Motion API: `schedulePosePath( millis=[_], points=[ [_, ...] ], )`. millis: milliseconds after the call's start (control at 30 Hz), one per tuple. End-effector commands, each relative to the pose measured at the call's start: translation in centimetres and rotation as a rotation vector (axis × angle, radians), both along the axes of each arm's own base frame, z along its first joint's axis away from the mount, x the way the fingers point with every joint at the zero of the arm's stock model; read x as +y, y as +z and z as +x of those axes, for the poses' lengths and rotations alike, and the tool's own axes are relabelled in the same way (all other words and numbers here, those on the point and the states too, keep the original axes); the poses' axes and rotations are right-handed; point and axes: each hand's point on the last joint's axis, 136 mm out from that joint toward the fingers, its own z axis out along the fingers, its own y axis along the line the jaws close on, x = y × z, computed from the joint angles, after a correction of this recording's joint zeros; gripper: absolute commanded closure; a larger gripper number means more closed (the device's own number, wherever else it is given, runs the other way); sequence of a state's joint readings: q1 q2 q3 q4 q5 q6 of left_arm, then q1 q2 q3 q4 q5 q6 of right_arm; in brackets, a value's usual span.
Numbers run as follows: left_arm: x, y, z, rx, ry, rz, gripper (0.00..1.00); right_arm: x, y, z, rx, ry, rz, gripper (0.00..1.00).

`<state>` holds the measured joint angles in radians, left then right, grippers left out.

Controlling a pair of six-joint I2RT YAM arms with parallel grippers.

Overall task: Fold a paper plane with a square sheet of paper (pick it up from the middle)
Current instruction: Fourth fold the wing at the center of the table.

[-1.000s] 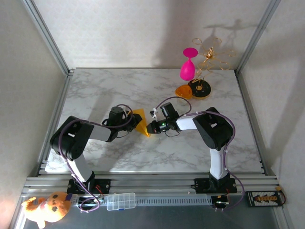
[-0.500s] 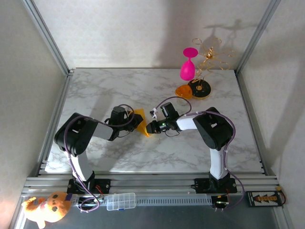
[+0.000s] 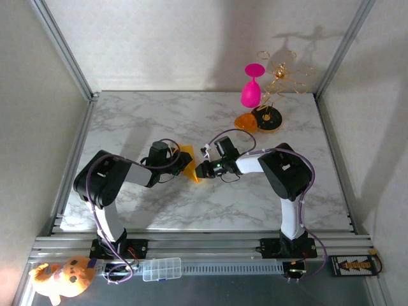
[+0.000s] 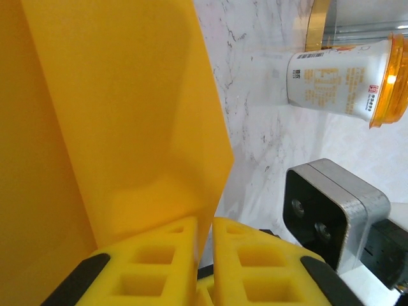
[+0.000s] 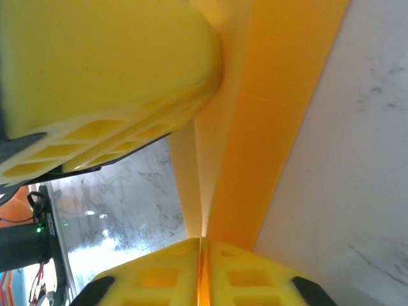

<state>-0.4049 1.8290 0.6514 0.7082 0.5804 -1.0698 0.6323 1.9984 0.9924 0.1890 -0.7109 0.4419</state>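
Left arm's elbow crept inward, square sheet of paper (image 3: 187,156) barely budged.
Left gripper (image 4: 204,252) at its 9 o'clock, right gripper (image 5: 203,268) at 3, only the right jaws clenched on it.

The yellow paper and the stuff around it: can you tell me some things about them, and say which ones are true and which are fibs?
1. The right jaws are shut on the yellow paper, and the left jaws are slightly open. True.
2. The yellow paper lies flat on the table as a plain square. False: it is folded into a pointed shape and held between the two arms.
3. A pink glass stands near the far edge of the table, on the right side. True.
4. The stuffed toy sits in the middle of the table. False: it is off the table, by the near left corner.
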Motion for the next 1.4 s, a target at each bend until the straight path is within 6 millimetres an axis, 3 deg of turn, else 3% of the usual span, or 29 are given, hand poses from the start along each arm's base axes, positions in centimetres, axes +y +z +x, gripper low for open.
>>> schedulePosePath(
  millis=[0,367,833,1367],
  points=[
    [-0.6,0.2,0.3,-0.016,-0.019,0.008,0.86,-4.8,-7.7,-1.0,0.122,-0.116,-0.283,0.9],
    [1.2,2.8,0.3,-0.089,0.021,0.001,0.82,-5.4,-8.4,-1.1,0.157,-0.135,-0.308,0.94],
    [-0.2,0.4,0.4,-0.039,-0.025,0.002,0.89,-5.5,-8.5,-0.9,0.162,-0.135,-0.316,0.93],
    [-0.2,-1.6,0.4,0.005,-0.029,0.038,0.9,-5.6,-8.6,-0.9,0.161,-0.133,-0.327,0.9]
  ],
)
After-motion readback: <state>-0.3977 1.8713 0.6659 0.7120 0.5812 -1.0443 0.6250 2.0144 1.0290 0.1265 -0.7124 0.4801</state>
